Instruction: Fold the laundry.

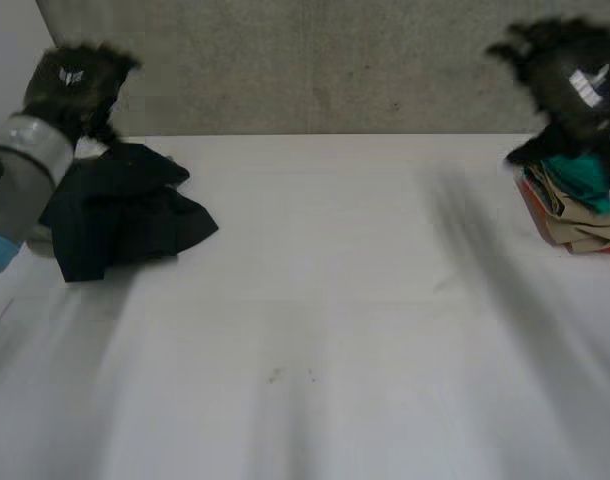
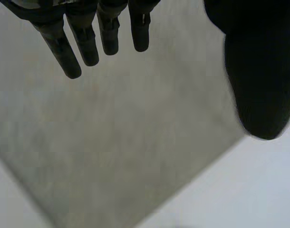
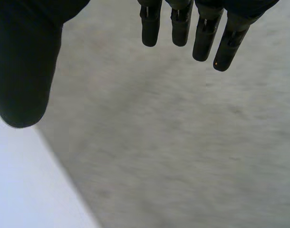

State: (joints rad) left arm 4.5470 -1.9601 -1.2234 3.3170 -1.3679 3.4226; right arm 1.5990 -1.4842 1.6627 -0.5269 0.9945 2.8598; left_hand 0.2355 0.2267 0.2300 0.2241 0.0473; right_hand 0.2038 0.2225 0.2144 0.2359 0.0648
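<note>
A crumpled black garment [image 1: 125, 208] lies at the table's far left. My left hand [image 1: 73, 82] is raised above and behind it, clear of the cloth; in the left wrist view its fingers [image 2: 83, 40] are straight, the thumb [image 2: 259, 71] apart, nothing between them. A stack of folded clothes [image 1: 575, 205], teal over red and beige, sits at the far right edge. My right hand [image 1: 575, 80] hovers above that stack; in the right wrist view its fingers [image 3: 192, 26] and thumb [image 3: 24, 61] are spread and empty.
The white table [image 1: 315, 330] stretches between the black garment and the stack. A grey wall [image 1: 315, 60] runs behind the table's far edge, and both wrist views look at it.
</note>
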